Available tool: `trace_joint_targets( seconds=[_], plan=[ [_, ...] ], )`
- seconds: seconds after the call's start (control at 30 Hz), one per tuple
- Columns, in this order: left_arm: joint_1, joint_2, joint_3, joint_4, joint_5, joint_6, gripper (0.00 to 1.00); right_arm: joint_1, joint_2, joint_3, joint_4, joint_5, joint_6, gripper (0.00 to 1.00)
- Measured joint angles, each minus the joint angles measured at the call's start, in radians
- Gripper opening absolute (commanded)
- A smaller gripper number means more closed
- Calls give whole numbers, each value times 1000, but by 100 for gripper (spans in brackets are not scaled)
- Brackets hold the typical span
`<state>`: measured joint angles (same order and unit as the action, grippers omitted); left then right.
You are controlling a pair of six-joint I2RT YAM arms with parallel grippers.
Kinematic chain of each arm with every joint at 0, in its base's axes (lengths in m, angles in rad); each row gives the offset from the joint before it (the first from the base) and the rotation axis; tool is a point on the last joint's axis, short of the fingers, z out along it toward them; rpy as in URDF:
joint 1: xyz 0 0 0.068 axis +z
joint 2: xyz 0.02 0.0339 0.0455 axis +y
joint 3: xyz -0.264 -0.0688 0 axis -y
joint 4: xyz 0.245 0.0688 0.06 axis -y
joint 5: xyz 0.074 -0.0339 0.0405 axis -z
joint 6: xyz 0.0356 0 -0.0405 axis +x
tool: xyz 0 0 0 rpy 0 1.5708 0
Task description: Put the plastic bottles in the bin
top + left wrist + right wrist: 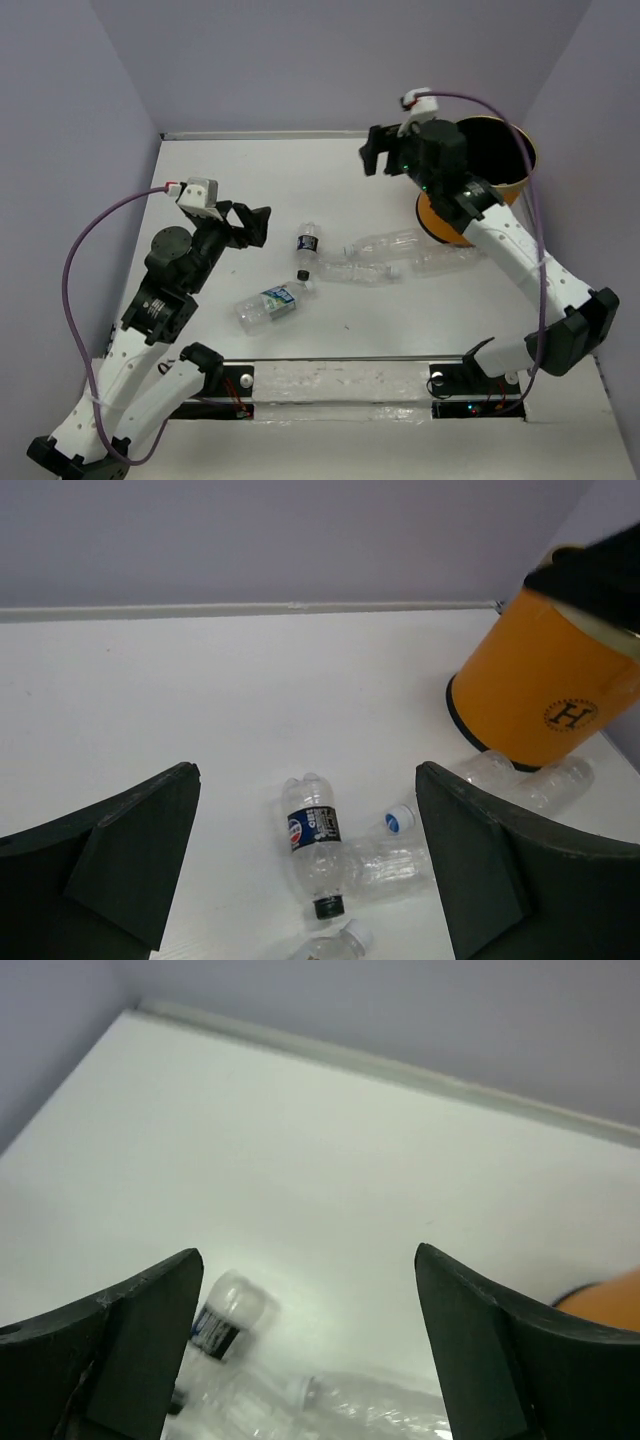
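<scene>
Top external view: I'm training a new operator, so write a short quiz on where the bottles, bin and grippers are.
1. True or false: the right gripper grips a bottle.
2. The tall orange cylindrical bin stands at which part of the white table? A) far right; B) near left; C) centre.
3. Fill in: the clear plastic bottle with the dark label lies on its side, its dark cap pointing toward the ___ edge of the table.

Key: 1 false, its jaws stand open and empty; 2 A; 3 near.
</scene>
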<state>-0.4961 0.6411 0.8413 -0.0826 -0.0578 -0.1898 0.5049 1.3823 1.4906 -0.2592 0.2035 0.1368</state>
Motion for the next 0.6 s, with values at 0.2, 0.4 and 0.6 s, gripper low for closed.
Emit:
trace_joint_targets(
  seconds=[0.2,0.4,0.6],
  plan=[
    [29,-90,-16,-6,-147,-29,99,283,159,-142,-13,-382,-198,96],
    [132,-155,-16,-12,-327,-98,99,375,273,-159,-49,-635,-319,100],
    [151,-175,-17,-34,-444,-140,99,505,418,-70,-57,-671,-425,100]
  ],
)
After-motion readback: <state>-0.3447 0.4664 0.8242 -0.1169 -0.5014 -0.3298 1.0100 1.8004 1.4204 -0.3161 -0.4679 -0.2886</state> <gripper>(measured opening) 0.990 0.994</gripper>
